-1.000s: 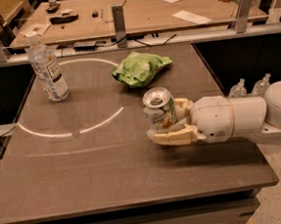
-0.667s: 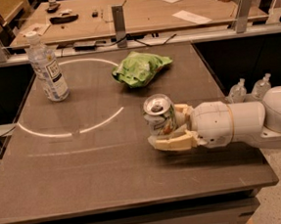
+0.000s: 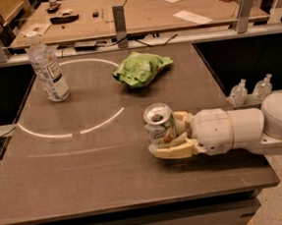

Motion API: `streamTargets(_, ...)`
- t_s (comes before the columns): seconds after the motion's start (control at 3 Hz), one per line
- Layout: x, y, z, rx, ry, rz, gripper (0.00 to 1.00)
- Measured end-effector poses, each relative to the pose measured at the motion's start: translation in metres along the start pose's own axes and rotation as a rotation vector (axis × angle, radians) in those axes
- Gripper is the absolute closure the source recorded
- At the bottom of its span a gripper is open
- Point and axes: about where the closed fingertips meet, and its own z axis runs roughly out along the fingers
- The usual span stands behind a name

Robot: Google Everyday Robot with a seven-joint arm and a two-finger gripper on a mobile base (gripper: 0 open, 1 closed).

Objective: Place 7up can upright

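Note:
The 7up can (image 3: pixel 159 123), silver-white with green markings, stands upright on the dark table (image 3: pixel 86 168) at its right front part, its open top facing up. My gripper (image 3: pixel 169 137) comes in from the right on a white arm. Its cream fingers (image 3: pixel 171 151) sit around the can's lower body, one in front and one behind, closed on it. The can's base seems to be at the table surface.
A clear water bottle (image 3: pixel 47 67) stands at the table's back left. A bright green wrinkly bag (image 3: pixel 139 68) lies at the back centre. A white arc is marked on the tabletop. A wooden bench with papers lies behind; two small bottles (image 3: pixel 250 90) sit off the right edge.
The gripper and can have shifted slightly, and the can has come down a little. The bottle and bag have not moved.

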Motion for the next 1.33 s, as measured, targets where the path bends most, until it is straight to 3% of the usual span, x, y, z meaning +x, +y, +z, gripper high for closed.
streamTargets(0.33, 0.0024, 0.0051, 0.0031, -0.028, -0.001, 0.002, 0.76)
streamTargets(1.33, 0.005, 0.0138, 0.0021, -0.063, 0.036, 0.004, 0.05)
